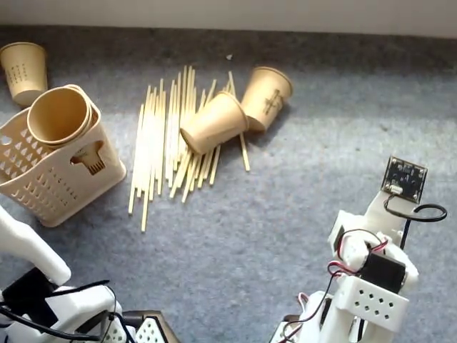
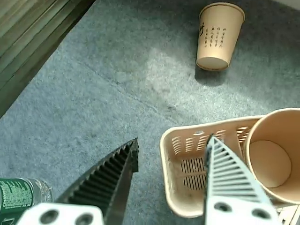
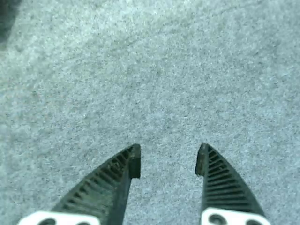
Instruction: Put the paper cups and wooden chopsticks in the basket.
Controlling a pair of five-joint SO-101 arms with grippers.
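A beige basket (image 1: pixel 50 182) stands at the left with stacked paper cups (image 1: pixel 61 114) in it. Another cup (image 1: pixel 25 68) lies on the carpet behind it. Two cups (image 1: pixel 214 123) (image 1: pixel 266 96) lie on a spread of wooden chopsticks (image 1: pixel 168 139) in the middle. My left gripper (image 2: pixel 172 140) is open, high above the table, with the cup in the basket (image 2: pixel 272 152) below it and the loose cup (image 2: pixel 218 35) farther off. My right gripper (image 3: pixel 169 150) is open over bare grey carpet, holding nothing.
The left arm's base (image 1: pixel 43 300) sits at the near left and the right arm (image 1: pixel 371 279) at the near right. A green-labelled bottle (image 2: pixel 18 197) lies close to the left gripper. Open carpet stretches between the chopsticks and the right arm.
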